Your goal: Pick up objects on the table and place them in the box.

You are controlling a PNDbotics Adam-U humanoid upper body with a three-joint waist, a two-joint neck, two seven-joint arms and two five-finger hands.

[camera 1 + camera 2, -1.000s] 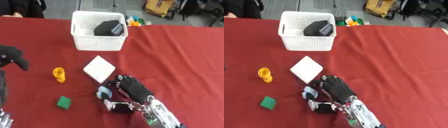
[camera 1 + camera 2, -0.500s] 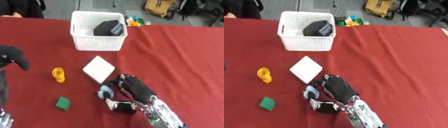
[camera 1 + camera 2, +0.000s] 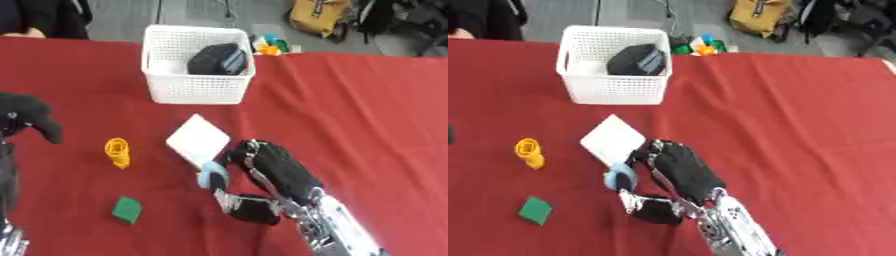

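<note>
Little has moved: the right robot hand (image 3: 267,172) still curls round a pale blue thing (image 3: 211,176) just beside the white card (image 3: 199,140), well short of the box (image 3: 197,87); it looks light, best pinched across its sides.

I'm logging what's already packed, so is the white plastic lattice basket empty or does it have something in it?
Not empty. The white plastic lattice basket holds one black boxy object, leaning against its right wall.
</note>
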